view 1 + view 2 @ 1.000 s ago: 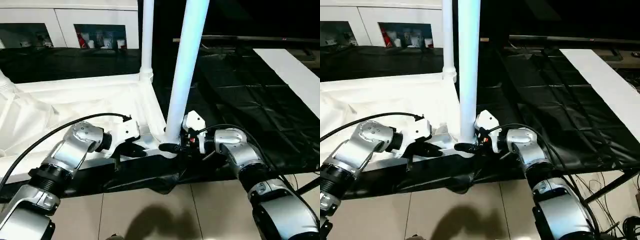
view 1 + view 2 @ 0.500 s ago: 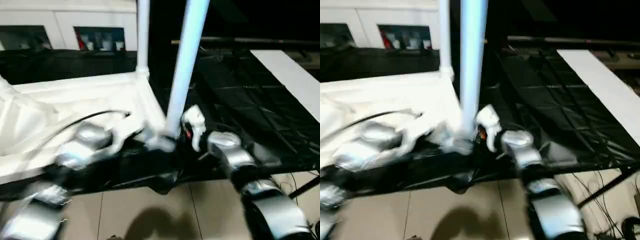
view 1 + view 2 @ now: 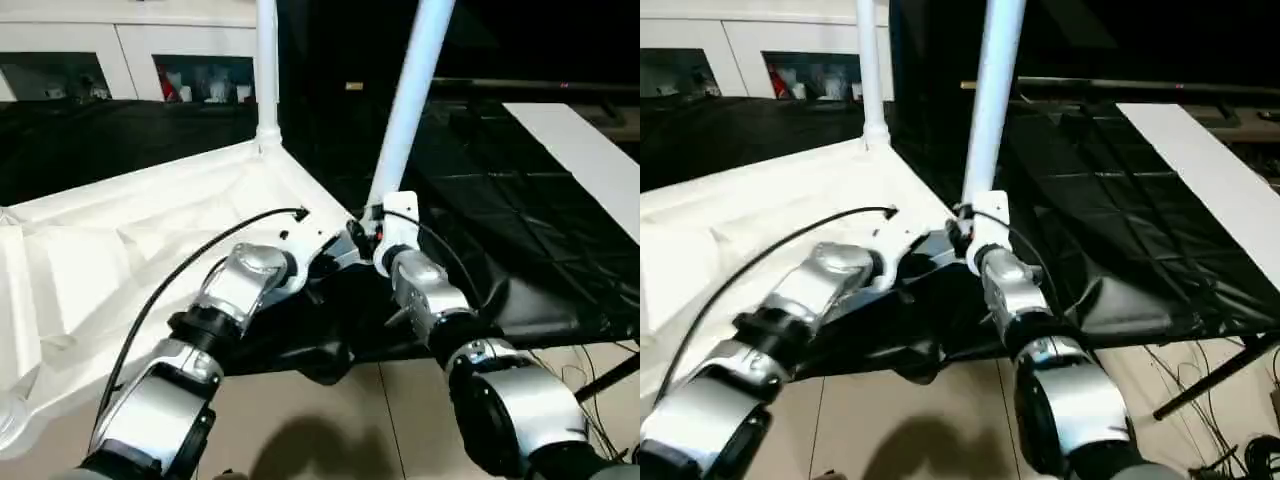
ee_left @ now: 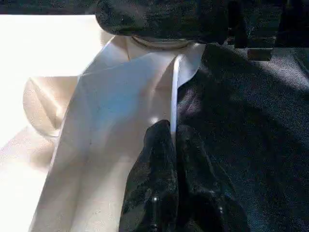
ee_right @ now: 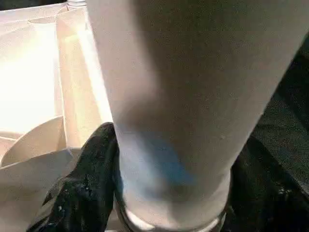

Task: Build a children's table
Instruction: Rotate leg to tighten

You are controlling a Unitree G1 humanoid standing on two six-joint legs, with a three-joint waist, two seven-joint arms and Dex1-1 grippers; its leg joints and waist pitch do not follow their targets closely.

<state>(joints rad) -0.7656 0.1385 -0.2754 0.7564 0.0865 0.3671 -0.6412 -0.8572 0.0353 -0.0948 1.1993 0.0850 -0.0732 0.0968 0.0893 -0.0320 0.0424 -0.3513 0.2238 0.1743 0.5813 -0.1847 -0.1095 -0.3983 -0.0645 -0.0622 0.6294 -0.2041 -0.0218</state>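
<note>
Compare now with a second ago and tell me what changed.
The tabletop has been swung round on the black cover, so its near corner now points to the right. The near leg now leans to the right instead of standing almost upright. Both arms turned with it. Unchanged: the right gripper stays clamped round the leg's base, the left gripper stays pinched on the tabletop's edge, and the far leg stays in its socket.

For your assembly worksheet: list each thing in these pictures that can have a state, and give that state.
tabletop: upside down, ribbed underside up, tilted.
near leg: in its corner socket, leaning.
far leg: standing in its corner socket.
left gripper: shut on the tabletop's thin edge.
right gripper: closed around the near leg's base.
cabinet: glass doors closed.
</note>
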